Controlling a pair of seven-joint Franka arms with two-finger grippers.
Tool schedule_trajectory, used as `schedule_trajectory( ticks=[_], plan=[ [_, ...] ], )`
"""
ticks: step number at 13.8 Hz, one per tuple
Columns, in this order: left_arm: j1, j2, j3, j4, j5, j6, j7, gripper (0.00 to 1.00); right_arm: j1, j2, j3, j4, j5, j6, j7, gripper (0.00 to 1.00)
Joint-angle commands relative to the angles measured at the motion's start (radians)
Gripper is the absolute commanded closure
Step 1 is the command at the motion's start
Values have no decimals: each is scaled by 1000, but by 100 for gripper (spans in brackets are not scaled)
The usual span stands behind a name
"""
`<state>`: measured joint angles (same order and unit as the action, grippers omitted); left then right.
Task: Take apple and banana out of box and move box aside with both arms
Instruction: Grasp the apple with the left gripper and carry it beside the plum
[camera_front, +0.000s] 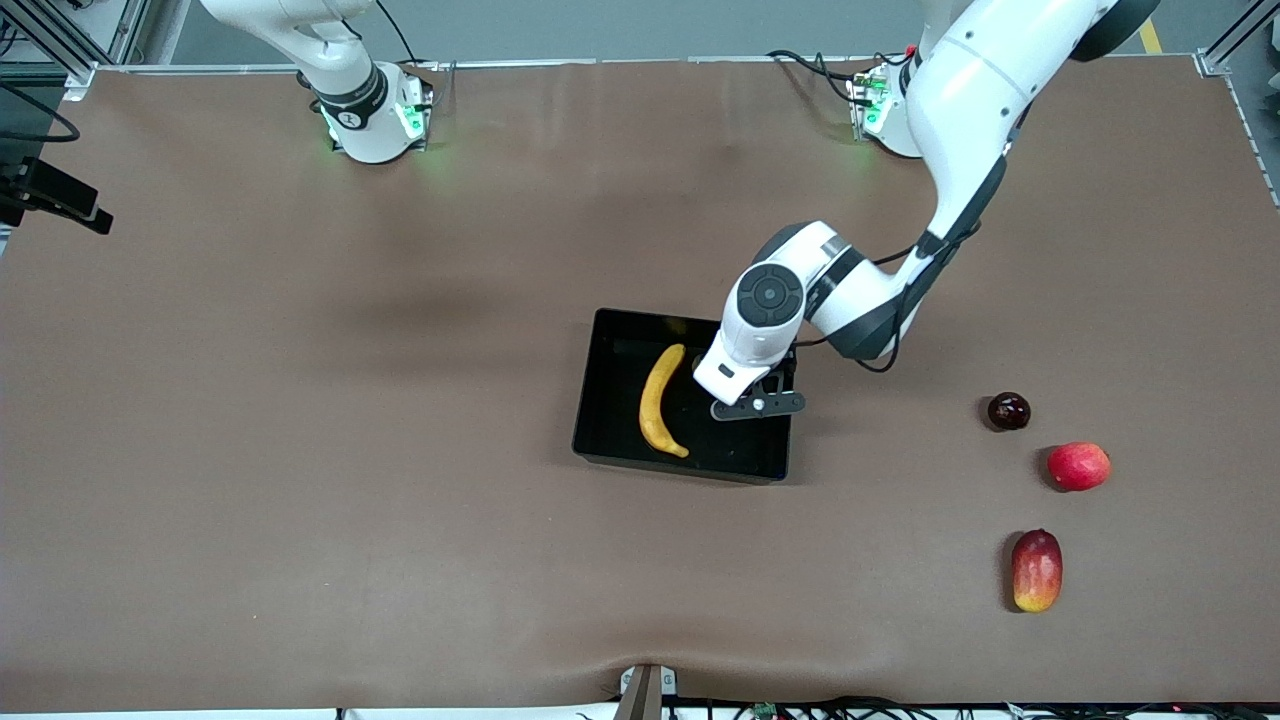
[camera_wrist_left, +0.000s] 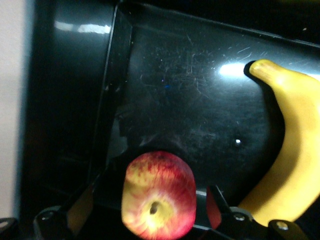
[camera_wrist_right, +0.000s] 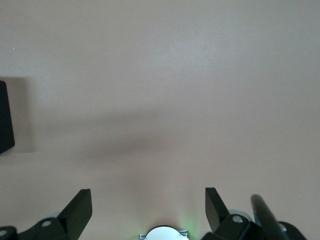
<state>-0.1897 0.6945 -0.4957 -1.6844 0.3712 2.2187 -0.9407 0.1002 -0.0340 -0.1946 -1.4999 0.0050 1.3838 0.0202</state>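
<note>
While my left gripper (camera_front: 757, 405) hangs above the apple in the box (camera_front: 610, 400), its fingers (camera_wrist_left: 80, 207) stand spread, not yet down around the fruit; whether the apple sits on the box floor I cannot tell. Its stem end faces my left wrist camera, red streaks over yellow. Just beside it in the same box lies the banana (camera_front: 660, 400), curved, running from the box's farther wall toward the nearer one, apart from the apple. That box rests on the brown bench (camera_front: 300, 450) about midway between my two bases. Toward the left arm's end of the bench three other fruits lie well apart from the box: a dark plum (camera_front: 1008, 411), a red round fruit (camera_front: 1078, 466) nearer the front camera, and a mango (camera_front: 1036, 570) nearer again. My right arm waits over bare bench near its base, its gripper (camera_wrist_right: 148, 210) with fingers spread wide on nothing.
</note>
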Motion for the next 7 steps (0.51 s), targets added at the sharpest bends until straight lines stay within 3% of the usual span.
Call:
schedule_trajectory(
  ticks=[1,3,6,7],
  plan=[
    [-13,28,-4,15,29,19,-53,0,22,-3,-23,4,12,-6,-6,0],
    [-16,36,-4,12,29,18,-55,6,22,3,-23,6,13,-6,-5,0],
    [-16,36,-4,12,29,16,-40,94,21,8,-22,10,15,-17,-5,0],
    [-16,27,-4,18,31,9,-36,100,19,17,-20,18,17,-17,-3,0]
  ],
)
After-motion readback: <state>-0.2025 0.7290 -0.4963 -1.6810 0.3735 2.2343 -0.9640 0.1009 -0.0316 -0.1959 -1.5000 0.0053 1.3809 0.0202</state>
